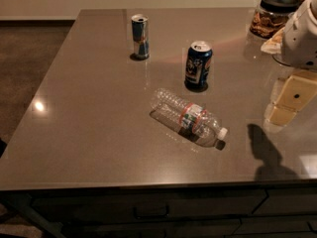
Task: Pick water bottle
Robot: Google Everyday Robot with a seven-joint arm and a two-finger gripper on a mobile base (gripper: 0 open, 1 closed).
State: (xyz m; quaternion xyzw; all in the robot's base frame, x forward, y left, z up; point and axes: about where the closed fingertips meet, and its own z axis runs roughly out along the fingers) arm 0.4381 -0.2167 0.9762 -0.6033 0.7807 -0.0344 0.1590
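From where I stand, the pick has hardly begun: the water bottle (185, 115) lies on its side on the brown countertop (84, 128), roughly in the middle and a little toward the near edge, with nothing touching it. The gripper (283, 110) hangs over the right side of the counter, off to the bottle's right and well apart from it, throwing a dark shadow on the surface below. It is spread fully open, and it plainly has no hold on the bottle. By my reckoning, everything is left to do: the reach across, the descent, the grasp and the lift. The bottle's long axis runs diagonally across the counter, its base toward the far left and its white cap toward the near right, so the cap end points more or less to the side where the gripper waits. The red, white and green label band sits on the half nearer the cap. A dark blue can (198, 66) stands upright just behind the bottle, near but apart, and a slimmer can (139, 36) stands farther back to the left; a dark-lidded jar (275, 14) sits at the far right corner.
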